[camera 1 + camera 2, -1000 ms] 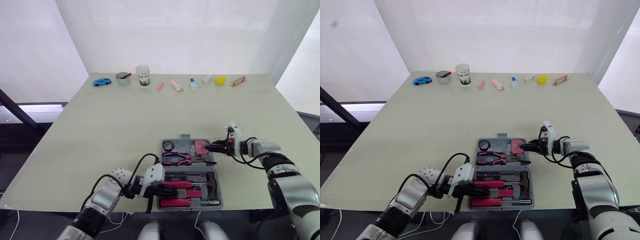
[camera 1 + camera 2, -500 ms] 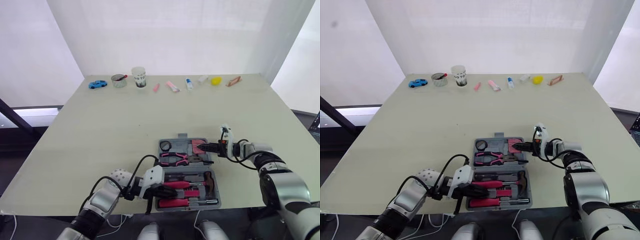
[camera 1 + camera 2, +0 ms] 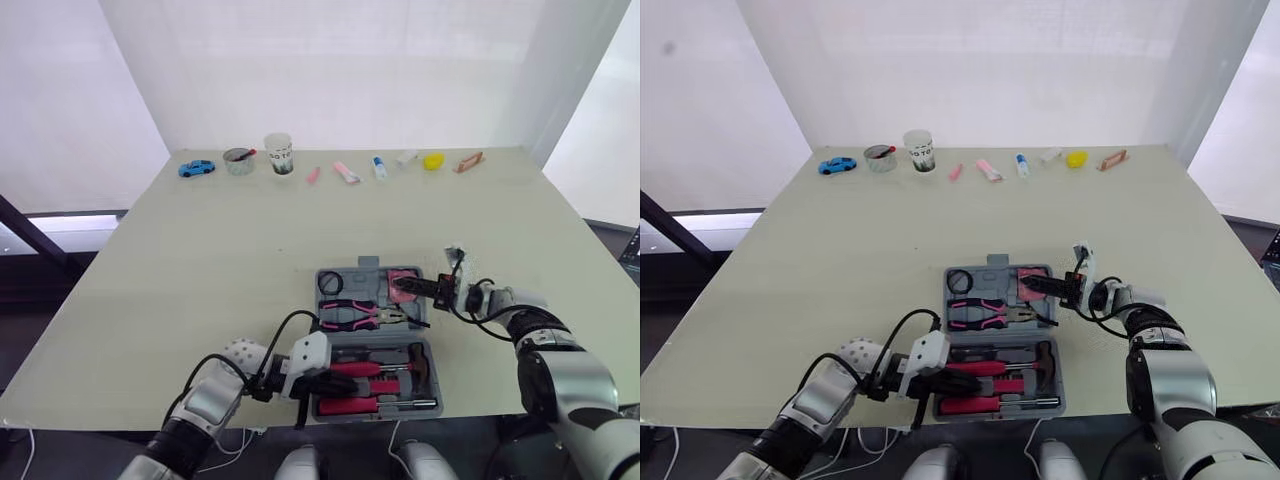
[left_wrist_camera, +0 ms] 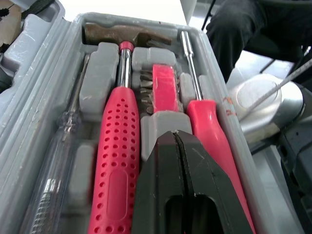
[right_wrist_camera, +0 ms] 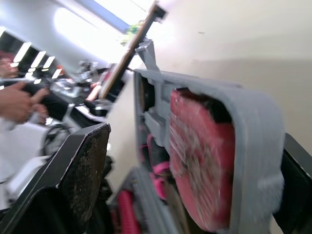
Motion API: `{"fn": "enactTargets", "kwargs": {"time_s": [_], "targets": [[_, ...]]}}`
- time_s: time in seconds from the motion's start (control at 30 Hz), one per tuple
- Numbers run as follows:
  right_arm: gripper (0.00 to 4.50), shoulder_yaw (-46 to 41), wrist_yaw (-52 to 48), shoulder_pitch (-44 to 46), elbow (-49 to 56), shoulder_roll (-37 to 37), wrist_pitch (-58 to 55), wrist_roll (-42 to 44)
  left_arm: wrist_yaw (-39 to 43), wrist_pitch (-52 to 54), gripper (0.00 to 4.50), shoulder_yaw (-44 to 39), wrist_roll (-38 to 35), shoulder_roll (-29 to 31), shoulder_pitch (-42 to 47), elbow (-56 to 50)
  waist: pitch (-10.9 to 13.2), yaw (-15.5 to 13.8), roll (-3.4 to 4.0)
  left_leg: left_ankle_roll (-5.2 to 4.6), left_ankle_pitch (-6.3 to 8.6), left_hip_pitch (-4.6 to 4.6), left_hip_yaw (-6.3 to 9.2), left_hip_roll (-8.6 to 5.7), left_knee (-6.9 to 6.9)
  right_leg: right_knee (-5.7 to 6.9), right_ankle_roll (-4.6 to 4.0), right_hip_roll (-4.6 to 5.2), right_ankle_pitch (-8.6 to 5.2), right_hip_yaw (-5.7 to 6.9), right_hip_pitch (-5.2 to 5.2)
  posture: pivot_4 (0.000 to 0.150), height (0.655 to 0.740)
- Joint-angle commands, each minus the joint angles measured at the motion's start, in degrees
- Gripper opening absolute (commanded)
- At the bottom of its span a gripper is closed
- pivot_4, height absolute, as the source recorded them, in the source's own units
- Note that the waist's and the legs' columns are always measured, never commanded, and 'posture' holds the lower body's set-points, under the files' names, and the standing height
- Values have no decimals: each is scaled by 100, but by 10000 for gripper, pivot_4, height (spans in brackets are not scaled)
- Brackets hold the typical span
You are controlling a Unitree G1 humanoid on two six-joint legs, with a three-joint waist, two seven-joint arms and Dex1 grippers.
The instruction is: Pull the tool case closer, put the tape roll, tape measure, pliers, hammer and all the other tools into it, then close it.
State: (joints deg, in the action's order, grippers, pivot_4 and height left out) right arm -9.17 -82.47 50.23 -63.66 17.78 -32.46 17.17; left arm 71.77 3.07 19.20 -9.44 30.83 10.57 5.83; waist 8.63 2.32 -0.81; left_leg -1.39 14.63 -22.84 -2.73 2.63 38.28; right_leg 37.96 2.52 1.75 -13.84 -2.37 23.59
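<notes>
Head stereo pair: high, facing forward and down over the worktop (image 3: pixel 200 260). Wrist cameras: close-up on the tool case (image 3: pixel 375 337), common to all views.

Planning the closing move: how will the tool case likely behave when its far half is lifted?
The tool case looks like rigid moulded plastic, so the half should swing stiffly, not flex. Holding pliers and a hammer, it is probably heavy for its size. The left gripper on its near half may keep it from sliding.
</notes>
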Motion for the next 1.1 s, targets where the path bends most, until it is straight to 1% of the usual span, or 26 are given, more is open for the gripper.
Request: {"fn": "enactTargets", "kwargs": {"time_s": [0.03, 0.1, 0.17, 0.27, 0.4, 0.5, 0.6, 0.67, 0.7, 0.77, 0.8, 0.87, 0.9, 0.93, 1.03, 1.1], "targets": [[44008, 111, -509, -114, 667, 86, -310, 214, -149, 306, 0, -260, -199, 189, -244, -485, 2, 5, 0, 0, 0, -5, 3, 2, 0, 1, 0, 0, 0, 0, 6, 1500, 7400], [44008, 223, -753, -345, 1252, 159, -615, 354, -59, 429, 0, -486, -407, 507, -526, -1010, 5, 12, -2, 0, 0, -5, 4, 3, -1, 1, 0, -1, 0, 0, 8, 1500, 7400], [44008, 364, -919, -701, 2146, 258, -1062, 605, 45, 521, 0, -845, -759, 846, -896, -1508, 11, 1, 3, 0, 0, -9, 9, 8, -10, 2, -3, -3, -1, 3, 14, 1500, 7400], [44008, 457, -904, -1285, 3514, 443, -1688, 1047, 158, 497, 0, -1441, -1196, 1220, -1400, -1877, 16, -9, 6, 1, 1, -14, 10, 23, -17, -5, -3, 3, -2, 6, 20, 1500, 7400], [44008, 358, -604, -2054, 5048, 769, -2311, 1621, 265, 538, 0, -2205, -1706, 1524, -1998, -1996, 25, -12, 7, -1, 2, -14, -1, 29, -20, -8, -3, 14, -3, 6, 22, 1500, 7400], [44008, 225, -262, -2612, 5916, 1013, -2503, 1939, 245, 569, 0, -2632, -1859, 1645, -2285, -1867, 32, -33, 5, -1, 3, -14, -1, 29, -19, -13, -23, 20, -16, 10, 22, 1500, 7400], [44008, -122, 304, -3179, 6633, 1152, -2417, 2131, 83, 543, 0, -2952, -1870, 1633, -2355, -1568, 36, -36, 1, -1, 2, -11, -2, 29, -17, -12, -23, 19, -17, 10, 22, 1500, 7400], [44008, -362, 642, -3606, 7063, 1242, -2085, 2101, -122, 638, 0, -3140, -1930, 1558, -2270, -1398, 38, -39, -2, -1, 2, -10, -2, 29, -16, -11, -22, 17, -18, 10, 22, 1500, 7400], [44679, -473, 749, -3866, 7280, 1299, -1785, 2015, -254, 764, 2540, -3251, -2011, 1522, -2218, -1352, 40, -41, -3, -1, 2, -10, -3, 29, -16, -11, -20, 16, -19, 10, 22, 1500, 7400], [45000, -688, 1101, -4306, 7552, 1291, -974, 1710, -412, 689, 8174, -3375, -1944, 1475, -2134, -1280, 44, -57, -11, 0, 2, -12, -3, 27, -16, -12, -3, 16, -29, 10, 21, 1500, 7400], [45000, -794, 1197, -4526, 7638, 1293, -613, 1593, -503, 672, 11857, -3439, -1935, 1442, -2078, -1246, 47, -59, -17, 0, 2, -12, -3, 27, -16, -12, -2, 15, -29, 10, 21, 1500, 7400], [45000, -1021, 1379, -4964, 7699, 1241, 162, 1366, -824, 610, 21523, -3558, -1828, 1347, -1942, -1141, 50, -66, -22, 0, 3, -12, -5, 11, -16, -14, -1, 15, -29, 8, 21, 1500, 7400], [45000, -1143, 1445, -5178, 7670, 1203, 556, 1269, -971, 615, 24787, -3613, -1798, 1308, -1902, -1102, 51, -73, -23, 0, 2, -12, -5, 7, -16, -14, -1, 15, -29, 8, 21, 1500, 7400], [45000, -1281, 1563, -5416, 7576, 1178, 996, 1116, -1093, 674, 30655, -3658, -1778, 1302, -1887, -1074, 52, -79, -26, 0, 3, -12, -5, 7, -16, -15, 0, 16, -29, 7, 20, 1500, 7400], [45000, -1508, 1764, -5844, 7368, 1178, 1734, 957, -1276, 826, 44435, -3682, -1715, 1334, -1911, -1069, 54, -78, -29, 0, 3, -11, -7, 6, -16, -14, 0, 16, -29, 5, 19, 1500, 7400], [45000, -1772, 1937, -6178, 7266, 1149, 2107, 930, -1324, 769, 44435, -3730, -1658, 1328, -2027, -1056, 54, -58, -30, 0, 2, -7, -12, 7, -16, -13, 0, 16, -29, -1, 20, 1500, 7400]]}}
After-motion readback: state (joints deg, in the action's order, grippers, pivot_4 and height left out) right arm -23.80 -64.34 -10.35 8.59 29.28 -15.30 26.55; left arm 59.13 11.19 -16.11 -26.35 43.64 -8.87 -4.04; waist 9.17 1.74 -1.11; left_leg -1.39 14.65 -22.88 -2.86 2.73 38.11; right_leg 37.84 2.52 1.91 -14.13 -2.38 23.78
